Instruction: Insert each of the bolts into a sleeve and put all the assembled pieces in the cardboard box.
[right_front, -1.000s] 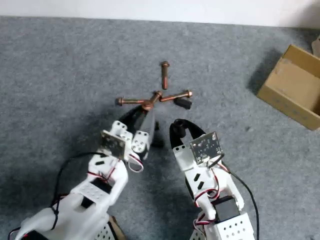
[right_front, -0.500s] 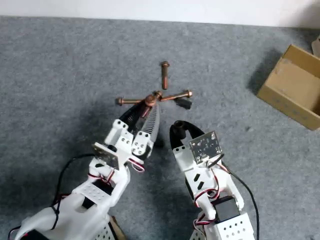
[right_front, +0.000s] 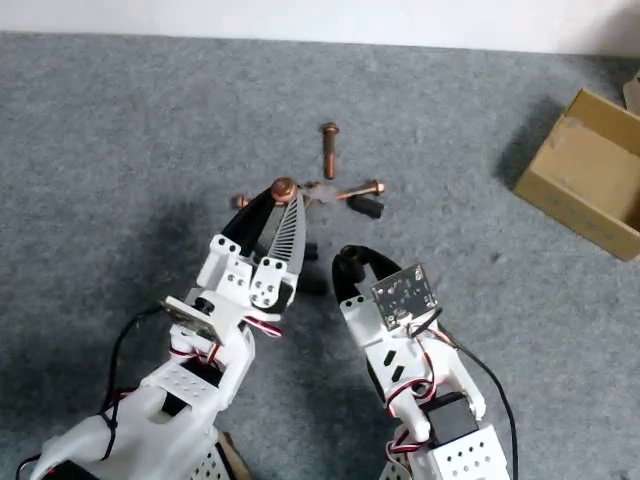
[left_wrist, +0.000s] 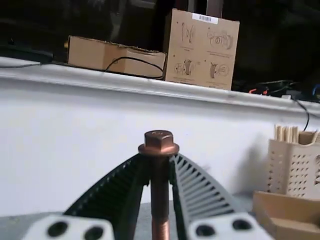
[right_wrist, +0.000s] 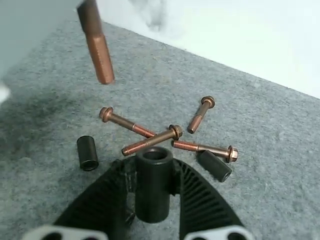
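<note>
Your left gripper (right_front: 283, 200) pinches one bolt (left_wrist: 159, 170) upright, head up, raised above the carpet (right_front: 120, 130). Your right gripper (right_wrist: 152, 167) pinches a black sleeve (right_wrist: 154, 187), open end up. Four loose bolts (right_wrist: 150, 141) lie on the carpet ahead of both grippers, with three loose sleeves (right_wrist: 87, 152) near them. The cardboard box (right_front: 575, 190) sits well apart, to the right.

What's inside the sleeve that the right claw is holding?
The sleeve in the right claw shows an open, dark mouth with nothing poking out of it. Its walls hide the lower bore.
</note>
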